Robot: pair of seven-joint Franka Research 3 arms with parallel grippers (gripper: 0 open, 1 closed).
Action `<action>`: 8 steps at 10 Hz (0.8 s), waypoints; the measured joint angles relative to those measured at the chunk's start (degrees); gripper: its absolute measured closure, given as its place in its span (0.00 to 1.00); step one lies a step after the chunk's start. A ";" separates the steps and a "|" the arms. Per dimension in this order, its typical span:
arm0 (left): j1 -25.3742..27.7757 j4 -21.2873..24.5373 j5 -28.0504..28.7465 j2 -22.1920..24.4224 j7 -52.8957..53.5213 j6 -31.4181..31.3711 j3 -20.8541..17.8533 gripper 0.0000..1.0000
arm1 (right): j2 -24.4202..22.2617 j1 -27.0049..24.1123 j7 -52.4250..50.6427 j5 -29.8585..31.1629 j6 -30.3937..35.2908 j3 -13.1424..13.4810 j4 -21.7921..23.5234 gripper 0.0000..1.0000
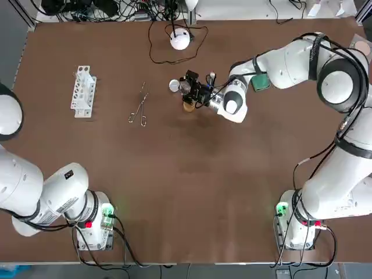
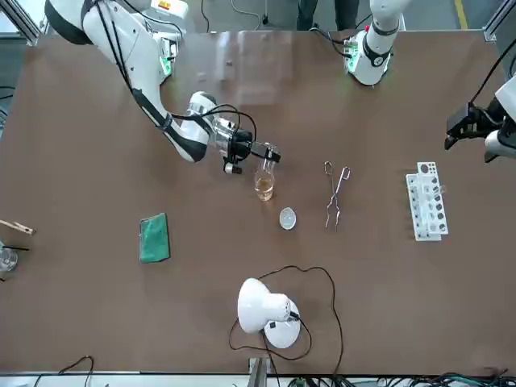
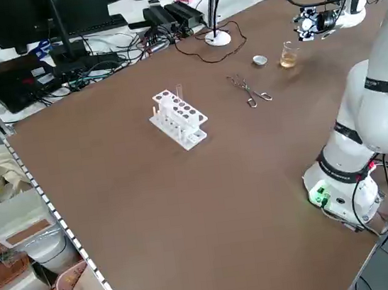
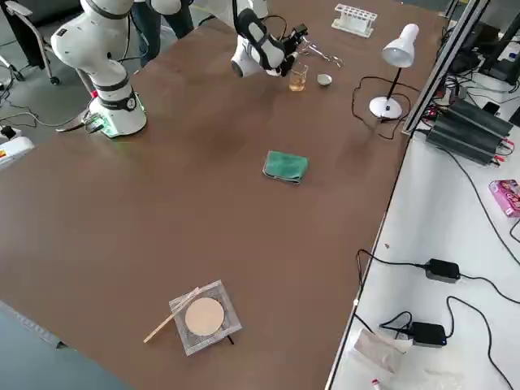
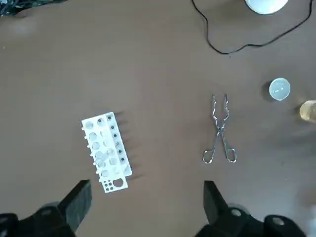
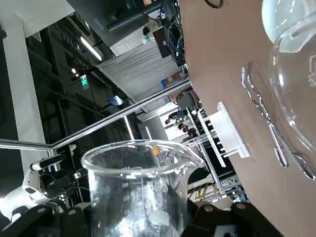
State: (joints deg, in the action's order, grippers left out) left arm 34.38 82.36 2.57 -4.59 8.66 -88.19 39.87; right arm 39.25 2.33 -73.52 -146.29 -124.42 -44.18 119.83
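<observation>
My right gripper (image 1: pixel 188 88) reaches to the table's far middle and is shut on a small clear beaker (image 6: pixel 140 182). The beaker (image 2: pixel 271 155) lies tipped over, its mouth just above a glass (image 2: pixel 264 185) of amber liquid standing on the table (image 1: pixel 192 186). That glass (image 1: pixel 189 106) stands beside a small white dish (image 1: pixel 174 85). My left gripper (image 5: pixel 145 207) hangs open and empty high over the left side, above a white test tube rack (image 5: pixel 105 153) and metal tongs (image 5: pixel 220 133).
The rack (image 1: pixel 83 91) and tongs (image 1: pixel 139 107) lie left of the glass. A white desk lamp (image 1: pixel 180 39) with its cable stands at the far edge. A green cloth (image 2: pixel 153 238) lies under the right arm. A wire gauze square (image 4: pixel 203 317) sits far right.
</observation>
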 joint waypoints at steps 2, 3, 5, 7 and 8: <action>-0.80 -0.18 0.21 0.11 -3.80 0.37 -0.08 0.00 | 0.00 -0.02 0.01 0.02 -0.01 0.00 0.05 0.62; -2.06 -0.19 0.28 0.12 -4.08 0.41 -0.87 0.00 | 0.00 -0.05 0.01 0.15 -0.02 0.00 0.05 0.62; -11.00 -0.24 0.32 0.21 -4.50 1.46 -9.07 0.00 | 0.00 -0.33 0.00 0.31 -0.02 0.00 0.06 0.62; -20.45 -0.33 0.32 0.37 -4.71 2.79 -18.84 0.00 | -0.29 -0.79 -0.30 1.76 0.00 -0.03 0.06 0.62; -22.90 -0.46 0.32 0.51 -4.71 2.88 -21.44 0.00 | -1.23 -1.20 -0.37 2.13 0.00 -0.10 0.09 0.62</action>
State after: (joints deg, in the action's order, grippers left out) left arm 11.48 81.90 2.89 -4.08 3.96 -85.31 18.43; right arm 38.02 1.13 -73.89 -144.16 -124.41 -44.29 119.92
